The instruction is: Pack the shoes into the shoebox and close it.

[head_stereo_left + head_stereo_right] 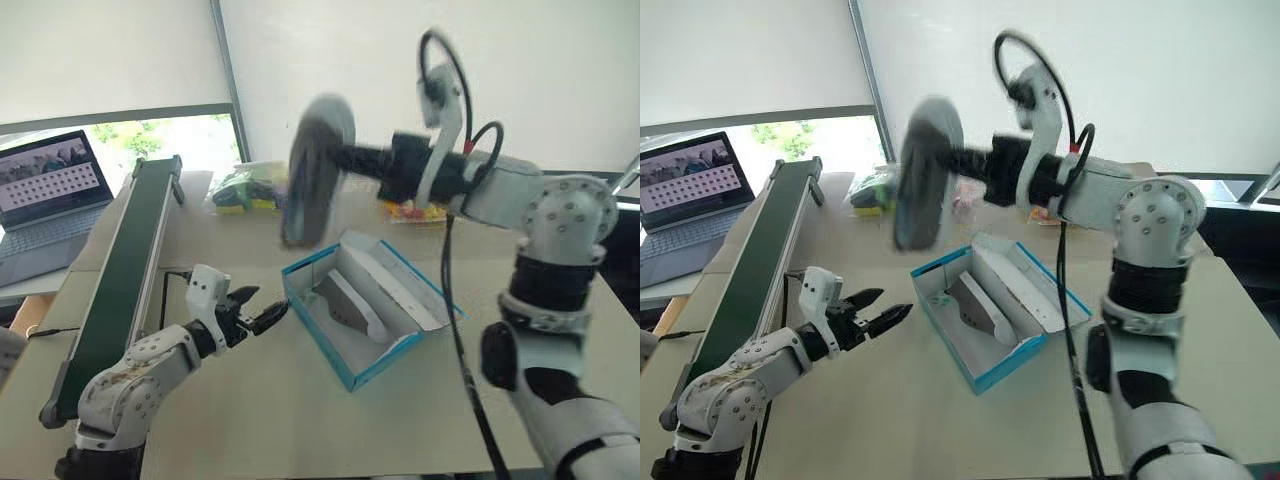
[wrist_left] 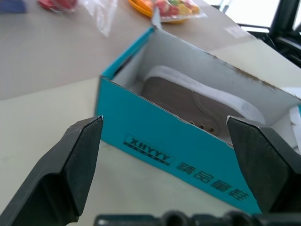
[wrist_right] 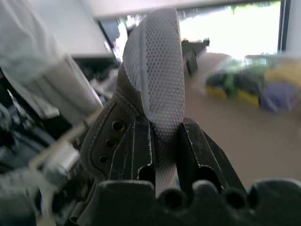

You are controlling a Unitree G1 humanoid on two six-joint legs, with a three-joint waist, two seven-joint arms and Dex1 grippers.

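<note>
Left arm low over bench, elbow bent, forearm reaching forward and toward centre. Left gripper [image 1: 262, 312] – black two-finger jaws spread wide, nothing between them, tips aimed slightly downward.

Right arm raised high, forearm stretched across toward robot's left. Right gripper [image 3: 164, 141] – jaws pinched narrow on grey-brown low sneaker with white dotted sole [image 3: 157, 75], held in air, sole edge clamped between fingers.

Beige table [image 1: 300, 420]: open shoebox [image 1: 345, 350], conveyor [image 1: 125, 280], laptop [image 1: 45, 200], clear bags [image 1: 245, 190] on it.
</note>
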